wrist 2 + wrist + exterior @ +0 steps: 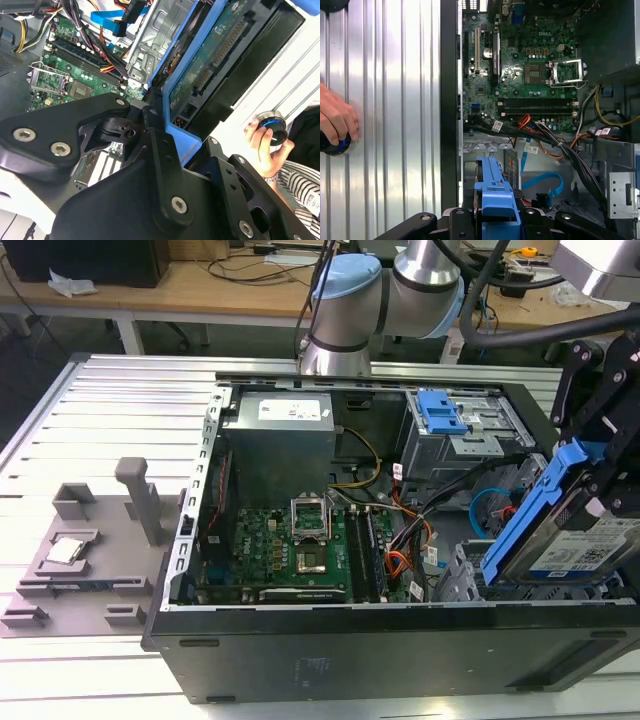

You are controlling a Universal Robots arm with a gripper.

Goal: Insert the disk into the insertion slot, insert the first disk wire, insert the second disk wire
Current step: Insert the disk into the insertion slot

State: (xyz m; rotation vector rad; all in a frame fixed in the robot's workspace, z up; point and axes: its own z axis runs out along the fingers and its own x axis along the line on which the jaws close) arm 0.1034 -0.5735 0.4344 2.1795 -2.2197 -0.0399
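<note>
1 claw (497,222) clenched on the disk (492,192), tilted above the insertion slot (458,578) at the case's (300,640) corner: judged rigid, weighty, shock-fragile, best gripped by its blue carrier edges.

You'll find the disk (580,545) tilted above the insertion slot (458,578) in the case (380,650), near on the exterior view's right, with the motherboard (285,540) toward that view's left.

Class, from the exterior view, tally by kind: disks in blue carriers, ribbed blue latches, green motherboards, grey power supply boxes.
disk in blue carrier: 1
ribbed blue latch: 1
green motherboard: 1
grey power supply box: 1
Total: 4
</note>
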